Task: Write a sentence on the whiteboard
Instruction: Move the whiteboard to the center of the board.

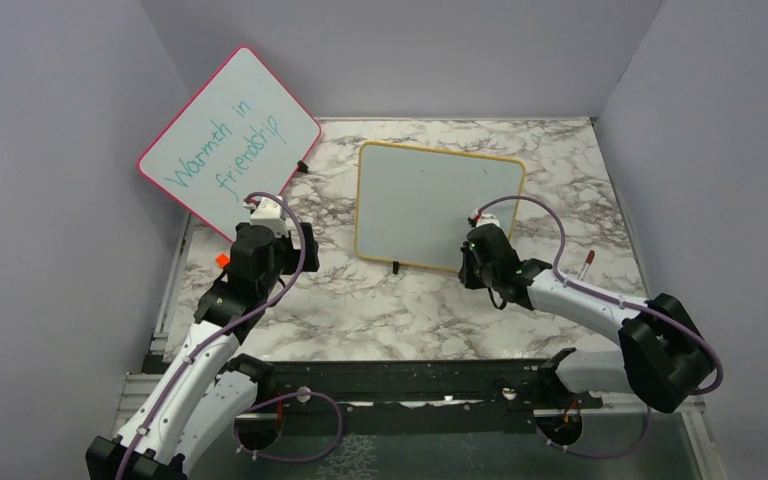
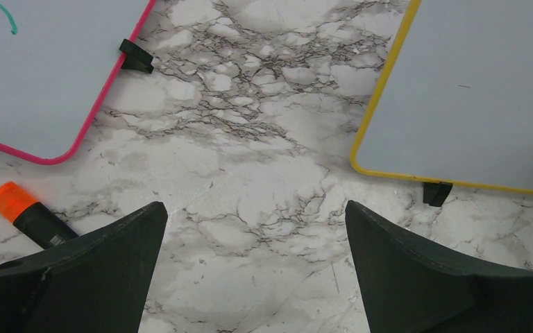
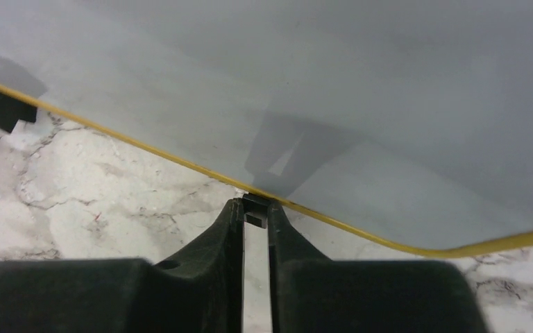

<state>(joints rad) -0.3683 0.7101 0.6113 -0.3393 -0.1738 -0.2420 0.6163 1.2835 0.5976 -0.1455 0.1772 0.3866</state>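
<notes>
At the near right corner of the whiteboard (image 1: 438, 205), the right gripper (image 3: 255, 209) sits with its fingertips against the yellow frame; its jaws are almost together, with only a thin slit between them; they seem to pinch the small black foot (image 3: 255, 202) under that edge, though I cannot tell how firmly. The board rests on the marble table (image 1: 380, 310) at mid-depth, just right of centre; its long axis runs left to right across the table, turned slightly so that the right end lies a little nearer the arms; the edge with the feet faces the arm bases, and the second foot (image 1: 396, 267) shows free further left along it. Its face is blank, so no writing has begun.

The left gripper (image 2: 255, 208) hovers over bare marble with its jaws spread wide and nothing between them; from it the board lies ahead and to the right, well apart, so the right arm is plainly the nearer one. Neither grip holds a pen; an orange-capped marker (image 2: 26, 210) lies just beside the left fingers, and a red-tipped marker (image 1: 587, 262) lies on the table just behind the right forearm. My reading is that the board is being steadied or squared up, and a pen must be fetched next; the left arm is the closer to one. A pink board (image 1: 228, 140) with teal writing leans at the far left.
</notes>
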